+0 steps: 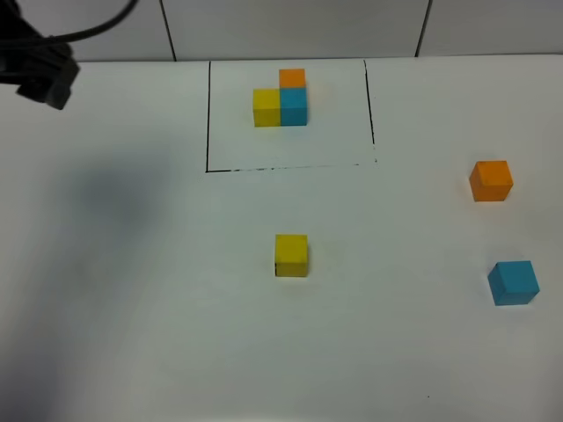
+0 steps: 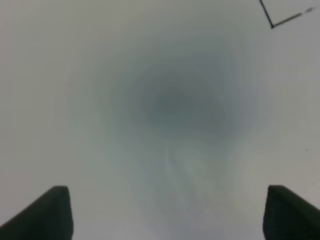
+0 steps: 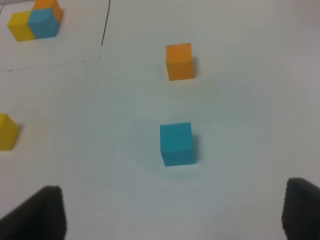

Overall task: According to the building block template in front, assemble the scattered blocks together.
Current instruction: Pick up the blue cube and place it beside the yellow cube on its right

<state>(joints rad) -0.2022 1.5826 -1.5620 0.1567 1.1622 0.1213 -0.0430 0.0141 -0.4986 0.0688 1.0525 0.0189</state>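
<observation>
The building block template (image 1: 281, 98) is a yellow, a blue and an orange cube in an L inside a thin black drawn rectangle at the far middle of the table. It also shows in the right wrist view (image 3: 37, 20). The scattered blocks are apart. The yellow cube (image 1: 291, 255) is at the centre. The orange cube (image 1: 491, 180) is at the right and the sky-blue cube (image 1: 514, 282) is nearer on the right. My right gripper (image 3: 170, 212) is open and empty, above the table short of the sky-blue cube (image 3: 177, 143), with the orange cube (image 3: 179, 61) beyond. My left gripper (image 2: 167, 215) is open and empty over bare table.
The white table (image 1: 132, 308) ends at a tiled wall at the back. Part of my left arm (image 1: 40, 70) hangs over the far left corner and casts a soft shadow. One corner of the black frame (image 2: 272, 25) shows in the left wrist view.
</observation>
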